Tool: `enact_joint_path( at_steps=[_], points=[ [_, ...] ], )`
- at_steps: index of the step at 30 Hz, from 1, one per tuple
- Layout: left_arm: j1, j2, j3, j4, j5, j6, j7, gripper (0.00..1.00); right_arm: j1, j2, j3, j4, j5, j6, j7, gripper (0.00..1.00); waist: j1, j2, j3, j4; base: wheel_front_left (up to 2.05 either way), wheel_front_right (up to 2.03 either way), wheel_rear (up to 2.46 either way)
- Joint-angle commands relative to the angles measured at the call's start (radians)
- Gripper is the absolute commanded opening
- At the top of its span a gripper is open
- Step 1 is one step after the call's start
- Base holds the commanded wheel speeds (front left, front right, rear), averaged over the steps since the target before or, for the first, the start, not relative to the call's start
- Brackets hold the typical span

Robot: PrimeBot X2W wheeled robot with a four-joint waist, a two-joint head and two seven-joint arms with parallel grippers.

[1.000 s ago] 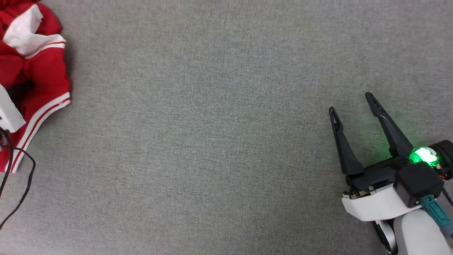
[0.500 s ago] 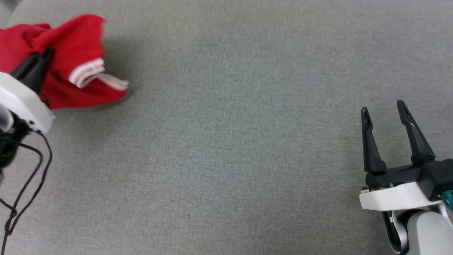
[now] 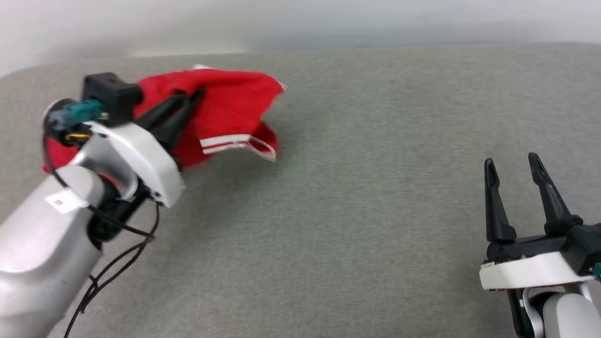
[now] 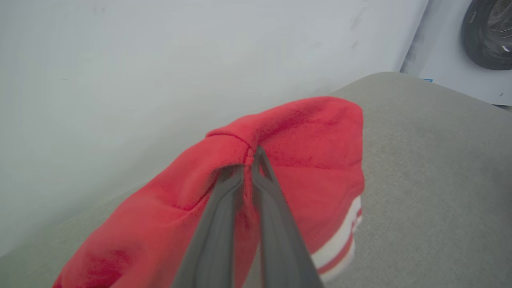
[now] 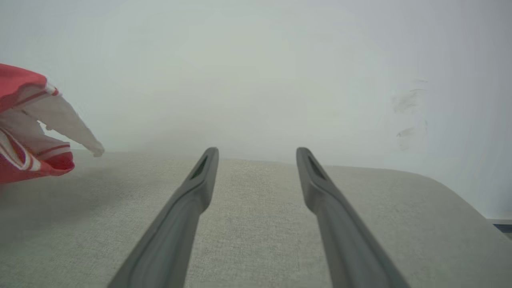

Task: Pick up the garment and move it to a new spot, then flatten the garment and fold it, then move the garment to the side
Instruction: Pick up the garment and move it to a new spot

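The garment (image 3: pixel 225 112) is a bright red jersey bunched up at the far left of the grey surface, with red-and-white striped trim hanging at its lower edge. My left gripper (image 3: pixel 190 96) is shut on a fold of its red cloth and carries it off the surface. Seen along the left wrist, the two dark fingers meet at a seam of the garment (image 4: pixel 304 160), pinching it at the gripper (image 4: pixel 250 158). My right gripper (image 3: pixel 512 164) stands open at the lower right with nothing between its fingers. From the right wrist, a white sleeve of the garment (image 5: pixel 36 132) hangs at the left edge, far from the gripper (image 5: pixel 256 154).
The grey cloth-covered table (image 3: pixel 366 197) ends at a pale wall (image 3: pixel 300 19) along the far side. A black cable (image 3: pixel 112 263) hangs from the left arm. A dark wheel (image 4: pixel 488 32) stands on the floor beyond the table's corner.
The head camera has tilted up and turned, bringing the wall into view. My left arm has lifted the garment and carried it rightward. The right gripper stays open and has risen.
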Motion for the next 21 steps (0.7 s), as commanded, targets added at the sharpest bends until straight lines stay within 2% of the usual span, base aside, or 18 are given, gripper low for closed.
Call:
enact_joint_path(
  at_steps=[1, 8, 13, 14, 16, 17, 18, 21],
  points=[
    [0.001, -0.010, -0.010, -0.021, 0.010, 0.007, 0.004, 0.00, 0.005, 0.003, -0.005, 0.001, 0.009, 0.000, -0.002, 1.00, 0.0001, -0.0001, -0.029, -0.056, 0.00, 0.00, 0.00],
    [-0.035, -0.123, -0.095, -0.088, 0.060, 0.019, 0.029, 0.00, 0.003, 0.003, -0.024, -0.005, 0.035, 0.000, -0.002, 1.00, 0.0001, -0.0001, -0.022, -0.161, 0.00, 0.00, 0.00],
    [-0.033, -0.248, -0.174, -0.044, 0.076, 0.005, 0.013, 0.00, -0.002, 0.003, -0.034, -0.005, 0.051, 0.000, -0.002, 1.00, 0.0001, -0.0001, -0.009, -0.221, 0.00, 0.00, 0.00],
    [-0.019, -0.315, -0.234, 0.013, 0.096, -0.001, 0.002, 0.00, -0.006, 0.003, -0.031, -0.005, 0.059, 0.000, -0.002, 1.00, 0.0001, -0.0001, -0.001, -0.246, 0.00, 0.00, 0.00],
    [-0.007, -0.354, -0.267, 0.061, 0.104, -0.004, -0.007, 0.00, -0.010, 0.003, -0.029, -0.007, 0.064, 0.000, -0.002, 1.00, 0.0001, -0.0001, 0.006, -0.257, 0.00, 0.00, 0.00],
    [-0.002, -0.370, -0.281, 0.082, 0.110, -0.004, -0.016, 0.36, -0.012, 0.003, -0.029, -0.008, 0.066, 0.000, -0.002, 1.00, 0.0001, -0.0001, 0.009, -0.260, 0.00, 0.00, 0.00],
    [0.006, -0.387, -0.294, 0.110, 0.113, -0.006, -0.024, 1.00, -0.013, 0.003, -0.029, -0.009, 0.068, 0.000, -0.002, 1.00, 0.0001, -0.0001, 0.010, -0.261, 0.00, 0.00, 0.00],
    [0.023, -0.423, -0.324, 0.178, 0.121, -0.009, -0.053, 1.00, -0.010, 0.003, -0.034, -0.008, 0.070, 0.000, -0.002, 1.00, 0.0001, -0.0001, 0.014, -0.257, 0.00, 0.00, 0.00]
  ],
)
